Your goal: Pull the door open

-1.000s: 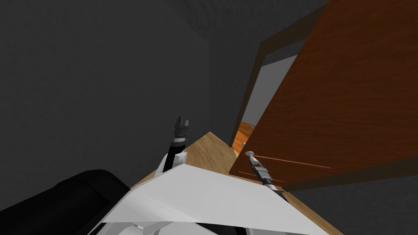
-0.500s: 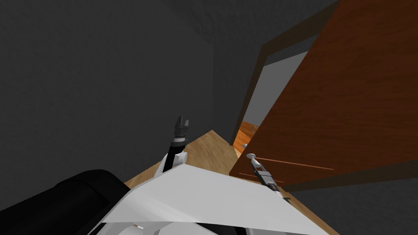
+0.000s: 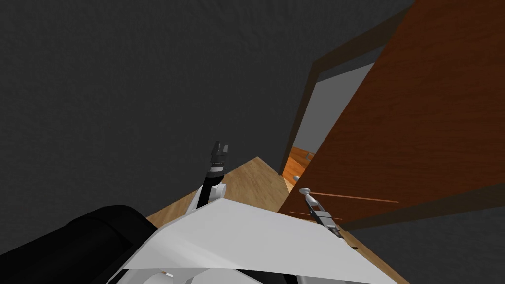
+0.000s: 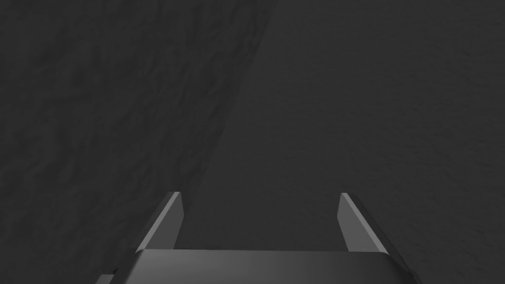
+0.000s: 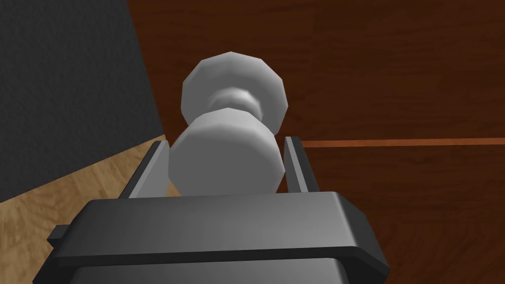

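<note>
A reddish-brown wooden door [image 3: 414, 128] stands partly open at the right, swung toward me, with a dark frame [image 3: 301, 118] behind it. Its grey round knob [image 3: 304, 191] sits near the door's free edge. My right gripper [image 3: 308, 197] is shut on the knob [image 5: 226, 153], its two fingers [image 5: 296, 165] pressing the knob's sides. My left gripper [image 3: 220, 150] is raised in front of the dark wall, open with nothing between its fingers [image 4: 350, 222].
Through the gap I see a light grey wall [image 3: 335, 98] and an orange-brown floor [image 3: 301, 160] beyond. Light wood floor [image 3: 246, 182] lies under me. A dark grey wall [image 3: 123, 98] runs along the left. A black rounded object [image 3: 74, 246] sits low at the left.
The door has swung a little further open, its free edge moving right with my right gripper on the knob. My view has turned slightly. The left arm has kept still.
</note>
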Available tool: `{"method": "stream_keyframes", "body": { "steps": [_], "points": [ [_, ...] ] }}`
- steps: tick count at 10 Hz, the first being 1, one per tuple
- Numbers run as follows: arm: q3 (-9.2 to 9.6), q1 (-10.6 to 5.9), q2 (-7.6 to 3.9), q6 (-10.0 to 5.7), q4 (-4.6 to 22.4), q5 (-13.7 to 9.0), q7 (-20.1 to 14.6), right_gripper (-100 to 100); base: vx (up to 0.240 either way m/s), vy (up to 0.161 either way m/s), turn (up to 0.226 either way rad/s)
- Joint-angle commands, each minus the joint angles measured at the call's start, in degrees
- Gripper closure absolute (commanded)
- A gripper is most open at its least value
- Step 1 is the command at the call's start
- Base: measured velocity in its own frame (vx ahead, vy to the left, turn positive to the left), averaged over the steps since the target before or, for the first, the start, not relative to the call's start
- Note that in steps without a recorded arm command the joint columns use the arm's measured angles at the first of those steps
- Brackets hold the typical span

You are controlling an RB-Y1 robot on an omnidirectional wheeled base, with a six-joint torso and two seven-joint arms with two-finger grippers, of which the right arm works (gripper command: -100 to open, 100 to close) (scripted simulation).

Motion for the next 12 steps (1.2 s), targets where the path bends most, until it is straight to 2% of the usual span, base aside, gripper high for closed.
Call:
{"method": "stream_keyframes", "body": {
  "steps": [1, 10, 11, 12],
  "points": [
    [0.29, 0.09, -0.09, -0.78, 0.3, 0.1, -0.3, 100, -0.183, -0.079, 0.160],
    [1.94, 0.48, -0.83, -6.08, 4.3, 0.5, -2.2, 100, -0.190, -0.073, 0.149],
    [1.91, 0.69, -0.82, -5.40, 3.5, 0.5, -2.0, 100, -0.075, -0.023, 0.028],
    [2.18, 0.59, -0.81, -5.74, 4.0, 0.5, -2.1, 100, -0.149, -0.030, 0.152]
  ]
}}
